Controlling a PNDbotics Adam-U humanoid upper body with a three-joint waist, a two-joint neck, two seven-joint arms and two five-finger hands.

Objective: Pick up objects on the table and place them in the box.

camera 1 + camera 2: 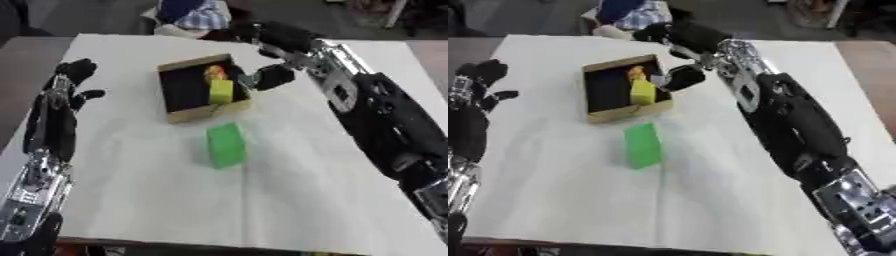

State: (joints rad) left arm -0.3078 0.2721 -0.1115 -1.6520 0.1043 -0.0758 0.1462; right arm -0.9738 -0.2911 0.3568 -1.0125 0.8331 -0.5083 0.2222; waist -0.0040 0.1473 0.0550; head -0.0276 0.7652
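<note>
The right hand (273, 76) hovers, fingers relaxed, beside the box (179, 115) holding a yellow block (221, 91); left hand (72, 85) rests open; green block (227, 145) below.

Open brown cardboard box (185, 116) stood near the white table's (289, 200) far edge, right hand (273, 76) crowded its right wall, green rectangular block (226, 145) lay just before it, near half lay free.
</note>
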